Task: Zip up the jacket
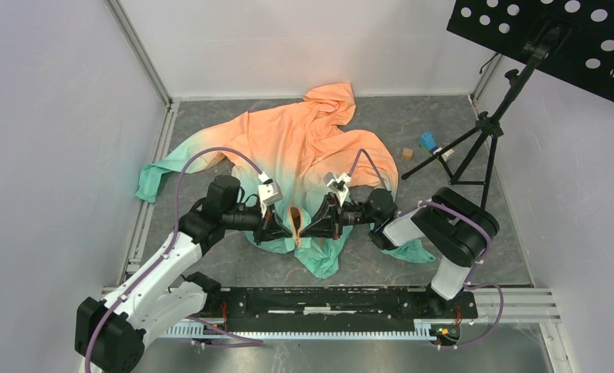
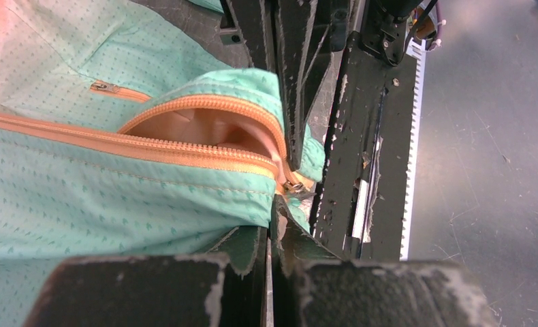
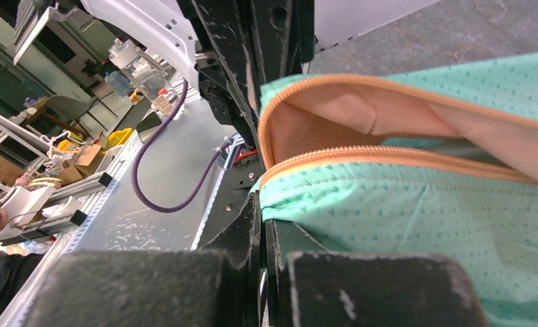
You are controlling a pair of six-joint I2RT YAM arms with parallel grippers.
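The jacket lies spread on the grey table, orange at the hood end and mint green at the hem near me. Its orange front zipper gapes open in a loop just above the hem, and the metal slider sits at the bottom end. My left gripper is shut on the mint hem fabric beside the slider, with its fingers pressed together. My right gripper faces it from the other side and is shut on the hem below the zipper.
A black tripod stand rises at the back right, with a small wooden block and a blue object by its feet. A black rail runs along the near edge. White walls close in the left, back and right.
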